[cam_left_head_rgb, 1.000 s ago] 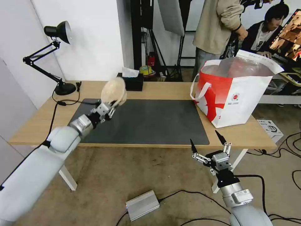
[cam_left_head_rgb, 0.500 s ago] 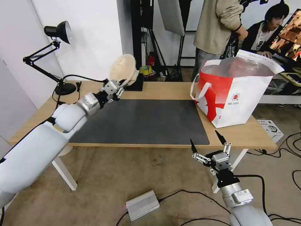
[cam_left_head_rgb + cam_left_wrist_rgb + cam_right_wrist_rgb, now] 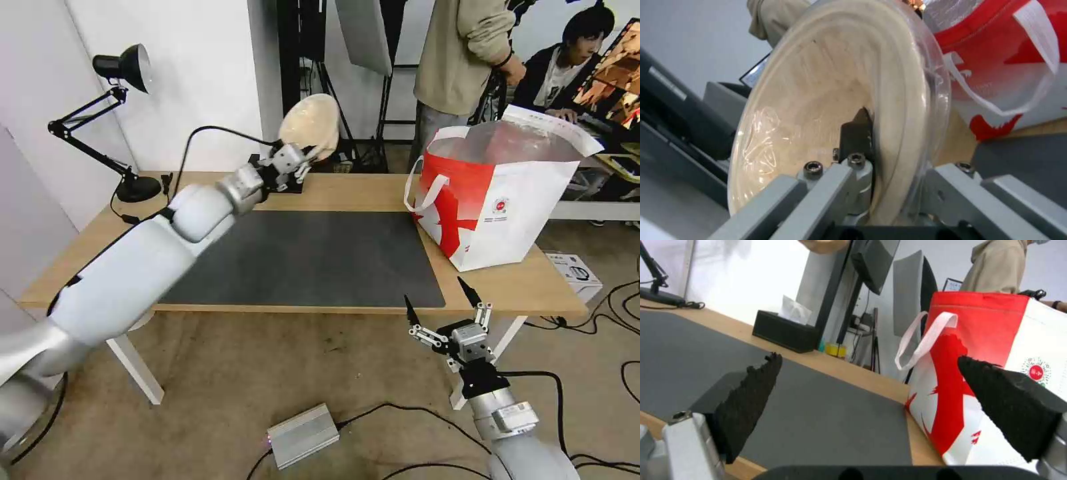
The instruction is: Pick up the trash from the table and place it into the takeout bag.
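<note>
My left gripper (image 3: 308, 155) is shut on the rim of the beige domed bowl (image 3: 309, 126), holding it tilted on edge high above the back of the table (image 3: 347, 190). The left wrist view has the bowl (image 3: 826, 100) close up, one black finger (image 3: 857, 133) pressed inside its rim, the takeout bag (image 3: 1009, 60) beyond. The white-and-red takeout bag (image 3: 497, 200) stands open on the table's right end, well to the right of the bowl. My right gripper (image 3: 443, 303) waits open at the table's front edge, nothing between its fingers.
A black tissue box (image 3: 283, 179) sits at the back edge under the bowl. A black desk lamp (image 3: 123, 70) stands at the back left. The dark grey mat (image 3: 307, 257) covers the middle. A silver box (image 3: 303, 435) and cables lie on the floor. People stand behind the bag.
My left arm has lifted the beige bowl from just above the mat's left part up and to the right, toward the bag. The right arm has stayed still.
</note>
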Controlling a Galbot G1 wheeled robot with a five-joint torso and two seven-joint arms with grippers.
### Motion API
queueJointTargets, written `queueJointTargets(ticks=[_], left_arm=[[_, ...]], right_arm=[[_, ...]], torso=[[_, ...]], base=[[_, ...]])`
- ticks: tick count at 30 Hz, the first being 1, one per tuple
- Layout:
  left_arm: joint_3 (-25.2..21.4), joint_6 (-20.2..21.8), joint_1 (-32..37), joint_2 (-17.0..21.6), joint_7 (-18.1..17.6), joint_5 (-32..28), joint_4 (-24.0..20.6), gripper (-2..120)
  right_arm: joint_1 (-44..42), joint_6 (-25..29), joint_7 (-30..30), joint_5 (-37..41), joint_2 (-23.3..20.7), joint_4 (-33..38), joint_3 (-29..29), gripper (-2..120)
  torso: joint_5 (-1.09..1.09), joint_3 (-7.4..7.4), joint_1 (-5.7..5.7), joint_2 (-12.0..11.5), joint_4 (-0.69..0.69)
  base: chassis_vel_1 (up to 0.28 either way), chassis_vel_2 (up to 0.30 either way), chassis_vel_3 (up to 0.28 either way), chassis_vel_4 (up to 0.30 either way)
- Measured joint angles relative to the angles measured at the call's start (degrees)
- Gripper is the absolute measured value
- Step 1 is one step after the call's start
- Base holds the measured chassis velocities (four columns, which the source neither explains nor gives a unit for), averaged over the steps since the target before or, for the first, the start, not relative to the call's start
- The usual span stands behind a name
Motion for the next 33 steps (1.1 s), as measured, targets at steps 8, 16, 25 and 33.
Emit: queueJointTargets(ticks=[8,16,25,33], left_arm=[[4.7,0.0,-7.0,-5.0,-0.1,0.3,5.2,1],[7.8,-0.1,-11.2,-9.0,-0.1,0.6,9.6,1],[9.6,-0.9,-13.5,-14.7,0.0,3.4,15.2,1],[11.6,-3.0,-16.3,-20.7,0.3,7.0,20.9,1]], right_arm=[[0.0,0.0,0.0,0.0,0.0,0.0,0.0,100],[0.0,0.0,0.0,0.0,0.0,0.0,0.0,100],[0.0,0.0,0.0,0.0,0.0,0.0,0.0,100],[0.0,0.0,0.0,0.0,0.0,0.0,0.0,100]], torso=[[0.00,0.00,0.00,0.0,0.00],[0.00,0.00,0.00,0.0,0.00],[0.00,0.00,-0.01,0.0,0.00],[0.00,0.00,0.00,0.0,-0.01]], base=[[0.000,0.000,0.000,0.000],[0.000,0.000,0.000,0.000],[0.000,0.000,0.000,0.000],[0.000,0.000,0.000,0.000]])
